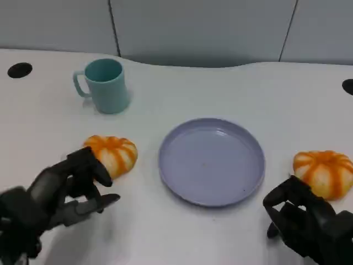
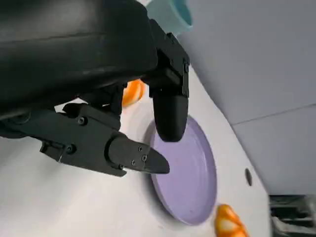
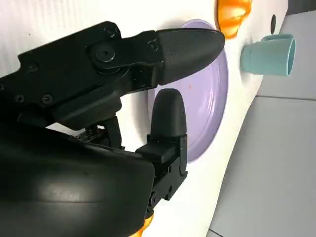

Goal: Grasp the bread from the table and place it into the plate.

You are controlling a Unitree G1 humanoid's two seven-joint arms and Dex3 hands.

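Note:
Two orange-and-white striped bread rolls lie on the white table. The left bread [image 1: 114, 154] [image 2: 132, 93] sits left of the lavender plate [image 1: 212, 160] [image 2: 193, 183] [image 3: 213, 101], the right bread [image 1: 324, 172] [image 2: 228, 223] to its right. My left hand [image 1: 65, 192] [image 2: 98, 74] is at the left bread's near side, fingers nearly closed, one fingertip [image 1: 101, 170] against the roll; it holds nothing. Just in front of the right bread is my right hand [image 1: 302, 220] [image 3: 98, 163], fingers apart and bare. The plate has nothing on it.
A teal mug [image 1: 105, 85] [image 3: 269, 54] stands upright behind the left bread, handle to the left. Dark round holes [image 1: 20, 70] mark the table's far corners. A grey wall runs behind the table's back edge.

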